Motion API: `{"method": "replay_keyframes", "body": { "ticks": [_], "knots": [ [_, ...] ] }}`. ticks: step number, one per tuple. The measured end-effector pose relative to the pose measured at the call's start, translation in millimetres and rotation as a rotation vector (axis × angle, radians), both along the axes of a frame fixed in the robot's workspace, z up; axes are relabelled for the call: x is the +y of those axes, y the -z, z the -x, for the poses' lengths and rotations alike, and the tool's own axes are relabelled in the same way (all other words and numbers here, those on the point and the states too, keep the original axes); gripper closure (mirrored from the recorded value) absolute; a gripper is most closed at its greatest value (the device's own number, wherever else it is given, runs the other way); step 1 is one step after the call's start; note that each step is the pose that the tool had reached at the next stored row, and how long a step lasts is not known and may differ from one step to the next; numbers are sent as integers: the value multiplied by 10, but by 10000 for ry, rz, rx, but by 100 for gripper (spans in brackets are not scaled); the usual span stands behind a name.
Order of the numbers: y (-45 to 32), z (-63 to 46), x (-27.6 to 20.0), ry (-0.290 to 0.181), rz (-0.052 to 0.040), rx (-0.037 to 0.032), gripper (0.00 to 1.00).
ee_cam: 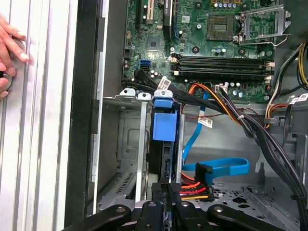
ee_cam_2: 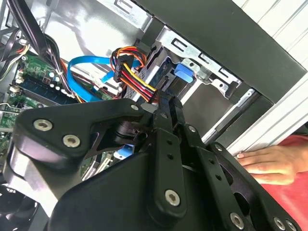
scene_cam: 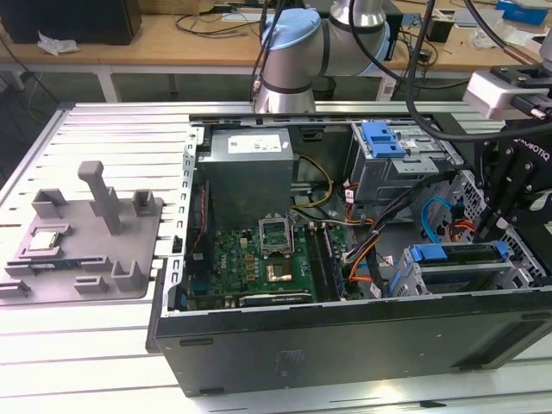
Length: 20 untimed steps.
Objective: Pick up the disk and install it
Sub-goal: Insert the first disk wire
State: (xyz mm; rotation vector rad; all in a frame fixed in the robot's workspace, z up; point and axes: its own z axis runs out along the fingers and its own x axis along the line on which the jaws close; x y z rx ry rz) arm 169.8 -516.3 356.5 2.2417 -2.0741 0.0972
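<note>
Closest to the wrist cameras, the black gripper (ee_cam: 167, 188) has its two fingers side by side with only a slit between them. The tips are at the near end of the disk (ee_cam: 163, 127); we cannot tell whether they touch it. The disk stands on edge inside a grey metal drive cage (ee_cam: 126, 139), with its blue carrier frame showing between the cage walls.

Just beside the fingers we see a power connector (ee_cam: 195, 191) trailing red, yellow and black wires, and a blue data cable (ee_cam: 221, 168) looping across the case floor. A person's hand (ee_cam: 10, 53) rests on the slatted table (ee_cam: 43, 144), outside the black wall of the computer case (ee_cam: 86, 120).

Beyond the cage lies the green motherboard (ee_cam: 202, 29), its CPU socket (ee_cam: 219, 24) open.

In the exterior view, the case lies on its side with the disk's cage near the front wall, toward the exterior view's right. Farther back stand the grey power supply (scene_cam: 250, 164) and a second drive cage (scene_cam: 405, 168) topped by a blue latch (scene_cam: 384, 138).

On the table to the exterior view's left we see a grey fixture tray (scene_cam: 86, 250) carrying a small silver CPU chip (scene_cam: 43, 242). The robot arm (scene_cam: 293, 52) rises behind the case, in front of a cluttered wooden workbench (scene_cam: 172, 39).
</note>
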Motion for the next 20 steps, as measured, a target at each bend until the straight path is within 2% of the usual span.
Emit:
{"method": "replay_keyframes", "body": {
  "ticks": [4, 20],
  "knots": [
    [10, 0, 19, 0, 0, 0, 84],
    [53, -14, 23, 0, 2, 0, 84]
  ]
}}
